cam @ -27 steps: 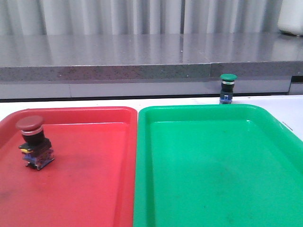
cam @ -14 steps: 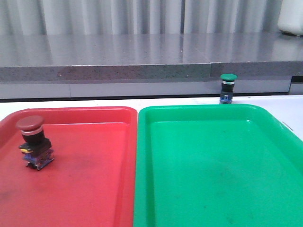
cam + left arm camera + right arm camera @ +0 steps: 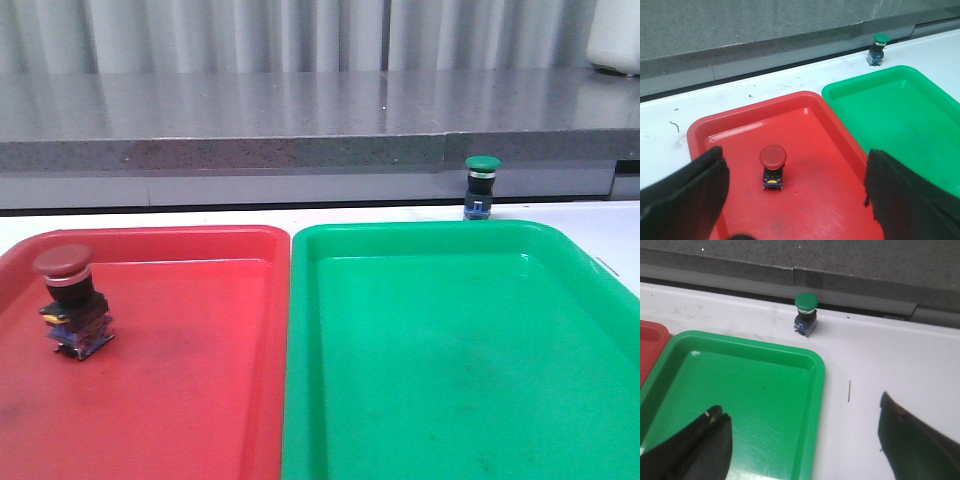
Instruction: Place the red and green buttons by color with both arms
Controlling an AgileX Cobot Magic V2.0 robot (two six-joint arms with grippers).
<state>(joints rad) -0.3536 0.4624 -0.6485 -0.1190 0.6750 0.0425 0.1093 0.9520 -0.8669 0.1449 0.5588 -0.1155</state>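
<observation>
The red button (image 3: 72,300) stands upright in the left part of the red tray (image 3: 200,400); it also shows in the left wrist view (image 3: 773,166). The green button (image 3: 482,186) stands on the white table beyond the green tray (image 3: 450,350), outside it; it also shows in the right wrist view (image 3: 806,314). My left gripper (image 3: 795,192) is open and empty above the red tray, short of the red button. My right gripper (image 3: 802,432) is open and empty above the green tray's right rim, well short of the green button. Neither gripper shows in the front view.
A grey stone ledge (image 3: 300,120) runs along the back of the table just behind the green button. The two trays sit side by side, rims touching. White table (image 3: 890,365) lies to the right of the green tray.
</observation>
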